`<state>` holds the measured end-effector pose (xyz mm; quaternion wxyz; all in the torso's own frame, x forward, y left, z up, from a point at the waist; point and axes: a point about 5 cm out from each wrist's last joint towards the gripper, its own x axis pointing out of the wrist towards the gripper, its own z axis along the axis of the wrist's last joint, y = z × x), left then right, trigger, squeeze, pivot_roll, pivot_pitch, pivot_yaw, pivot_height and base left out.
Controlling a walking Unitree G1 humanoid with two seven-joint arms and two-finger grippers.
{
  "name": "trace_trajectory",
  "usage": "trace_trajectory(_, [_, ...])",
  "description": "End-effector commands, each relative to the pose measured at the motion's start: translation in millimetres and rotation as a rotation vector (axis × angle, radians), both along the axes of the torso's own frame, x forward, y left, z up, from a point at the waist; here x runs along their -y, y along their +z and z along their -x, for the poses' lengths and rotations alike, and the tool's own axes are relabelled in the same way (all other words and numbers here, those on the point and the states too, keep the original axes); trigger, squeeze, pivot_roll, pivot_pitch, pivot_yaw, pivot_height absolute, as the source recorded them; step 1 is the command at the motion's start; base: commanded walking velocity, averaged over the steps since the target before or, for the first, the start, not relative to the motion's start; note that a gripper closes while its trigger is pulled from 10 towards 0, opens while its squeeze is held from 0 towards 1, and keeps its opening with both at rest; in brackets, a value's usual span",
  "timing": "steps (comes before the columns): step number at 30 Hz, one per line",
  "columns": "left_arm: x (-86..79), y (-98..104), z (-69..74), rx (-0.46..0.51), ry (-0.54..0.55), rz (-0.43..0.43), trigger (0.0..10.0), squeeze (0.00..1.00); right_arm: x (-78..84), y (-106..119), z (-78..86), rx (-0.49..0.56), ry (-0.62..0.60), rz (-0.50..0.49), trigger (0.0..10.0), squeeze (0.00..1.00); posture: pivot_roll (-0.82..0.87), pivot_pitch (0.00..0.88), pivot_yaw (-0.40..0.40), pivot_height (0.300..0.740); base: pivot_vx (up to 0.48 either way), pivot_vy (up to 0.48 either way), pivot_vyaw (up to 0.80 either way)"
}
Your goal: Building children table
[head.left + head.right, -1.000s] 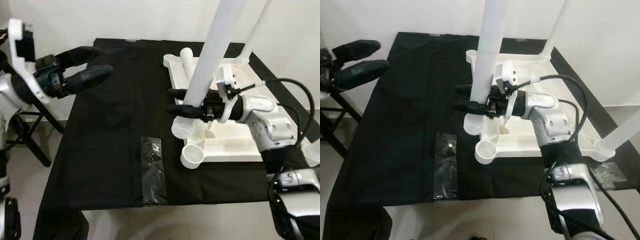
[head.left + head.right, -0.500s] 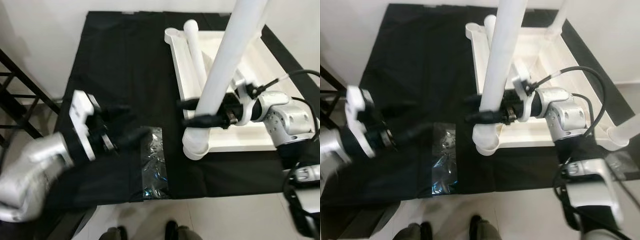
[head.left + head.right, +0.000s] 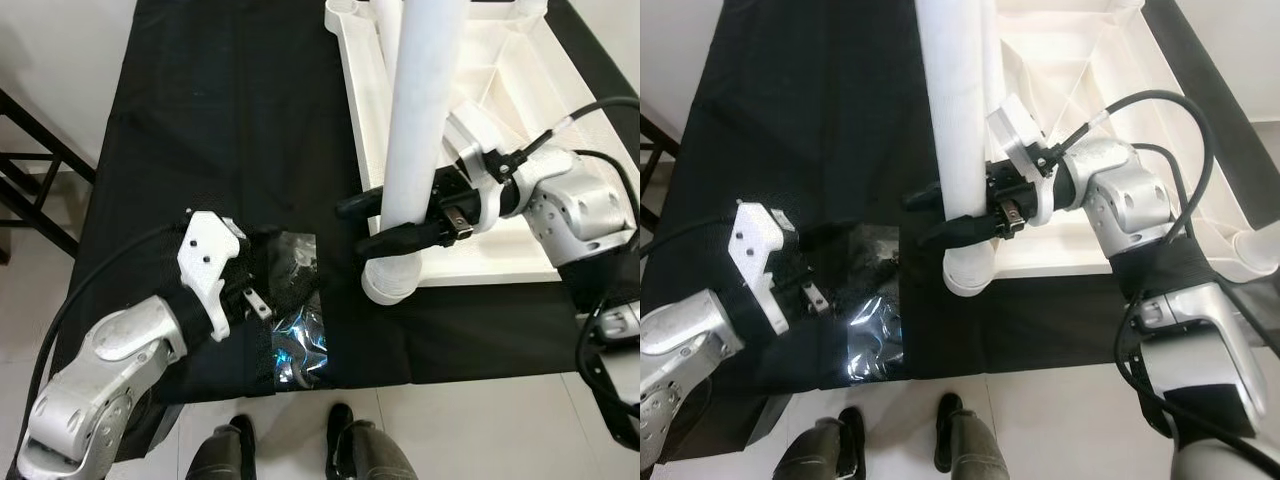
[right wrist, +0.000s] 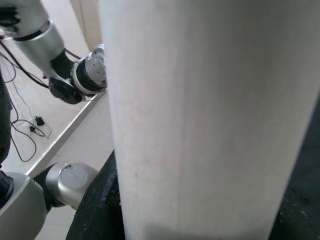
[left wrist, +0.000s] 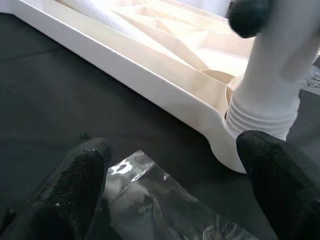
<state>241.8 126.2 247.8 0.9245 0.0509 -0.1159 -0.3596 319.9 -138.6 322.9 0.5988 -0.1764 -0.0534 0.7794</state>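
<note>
The white table top (image 3: 500,90) lies upside down on a counter (image 3: 200,120) draped in black cloth. At its near corner a thick white leg (image 3: 420,130) stands upright in a ribbed socket (image 3: 392,280). The right gripper (image 3: 375,222) clasps this leg low down, one black finger on each side, its jaws closed against the tube. The left gripper (image 3: 285,265) hovers low over a clear plastic bag (image 3: 298,330) of small hardware lying at the counter's near edge, just beside the socket; its jaws are spread wide, the fingers (image 5: 75,185) on either side of the bag's end. A person's shoes (image 3: 345,455) show on the floor below the counter.
</note>
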Motion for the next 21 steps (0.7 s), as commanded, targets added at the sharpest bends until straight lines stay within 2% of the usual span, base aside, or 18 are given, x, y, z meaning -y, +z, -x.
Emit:
trace_trajectory(1, [0.0,-2,4.7,-0.009,0.015,-0.004,10.0,0.00,-6.7,-12,-0.3,0.004,0.029,0.032,10.0,0.00,0.07,0.460,-0.047,0.740,0.000,0.000,0.00])
trace_trajectory(8, [-3.0,1,5.6,-0.007,0.049,-0.001,10.0,0.00,-6.5,-24,5.5,0.015,0.062,0.032,10.0,0.00,0.08,0.473,-0.049,0.740,0.000,0.000,0.00])
trace_trajectory(10, [-2.3,1,6.9,-0.011,0.057,-0.008,10.0,0.00,-5.9,-29,15.2,0.009,0.097,0.004,10.0,0.00,0.08,0.486,-0.061,0.740,0.000,0.000,0.00])
trace_trajectory(12, [-2.3,1,6.9,-0.011,0.057,-0.008,10.0,0.00,-5.9,-29,15.2,0.009,0.097,0.004,10.0,0.00,0.08,0.486,-0.061,0.740,0.000,0.000,0.00])
trace_trajectory(13, [-1.9,1,7.0,-0.013,0.063,-0.011,10.0,0.00,-3.2,-36,22.8,-0.003,0.118,0.008,10.0,0.00,0.09,0.487,-0.061,0.740,0.000,0.000,0.00])
trace_trajectory(15, [-1.9,1,7.0,-0.013,0.063,-0.011,10.0,0.00,-3.2,-36,22.8,-0.003,0.118,0.008,10.0,0.00,0.09,0.487,-0.061,0.740,0.000,0.000,0.00])
trace_trajectory(17, [-1.9,1,5.9,-0.014,0.067,-0.017,10.0,0.00,0.9,-48,32.6,-0.023,0.141,0.040,10.0,0.00,0.08,0.486,-0.049,0.740,0.000,0.000,0.00])
trace_trajectory(21, [-1.5,2,4.8,-0.014,0.059,-0.023,10.0,0.00,0.4,-50,35.0,-0.022,0.154,0.056,10.0,0.00,0.08,0.481,-0.050,0.740,0.000,0.000,0.00])
